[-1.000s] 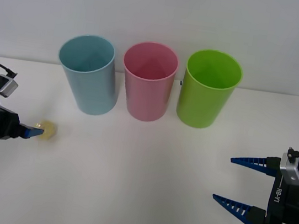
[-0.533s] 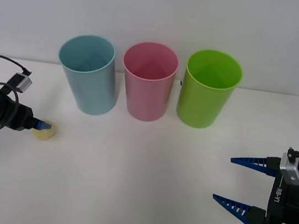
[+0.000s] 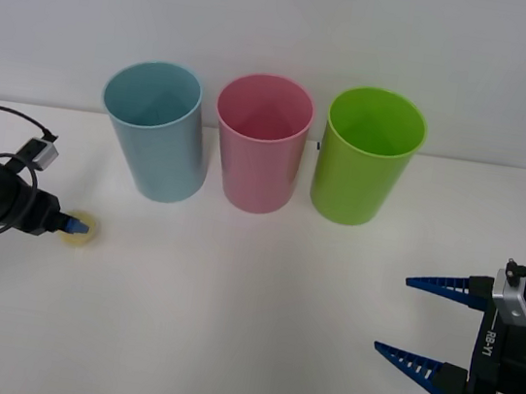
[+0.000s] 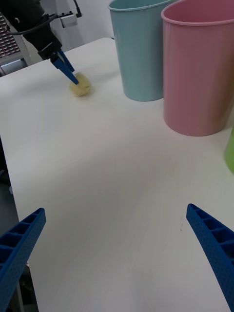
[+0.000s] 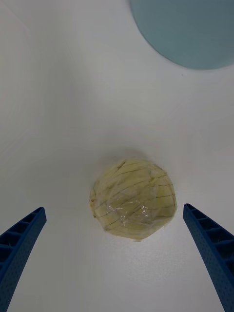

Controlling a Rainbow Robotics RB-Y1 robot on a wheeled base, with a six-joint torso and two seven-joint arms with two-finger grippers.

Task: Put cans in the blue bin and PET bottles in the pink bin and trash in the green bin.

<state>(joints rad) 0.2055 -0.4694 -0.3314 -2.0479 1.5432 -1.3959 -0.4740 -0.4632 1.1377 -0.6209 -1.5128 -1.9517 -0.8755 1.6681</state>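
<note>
The trash (image 3: 78,234) is a small pale-yellow wrinkled ball of wrap lying on the white table at the left. My left gripper (image 3: 70,224) hangs over it, open. In the left wrist view the ball (image 5: 134,204) lies between the two blue fingers (image 5: 19,246), clear of both. The blue bin (image 3: 154,133), pink bin (image 3: 260,146) and green bin (image 3: 368,159) stand upright in a row at the back. My right gripper (image 3: 425,323) waits open at the front right with nothing in it. Its wrist view shows the trash (image 4: 80,88) under the left gripper (image 4: 65,71).
The white table (image 3: 244,332) stretches bare between the two arms. A cable (image 3: 5,112) loops off the left wrist near the table's left edge. A pale wall rises right behind the bins.
My left wrist has moved down and across, so the fingers now straddle the trash from above. The trash has hardly moved. The right arm has stayed still.
</note>
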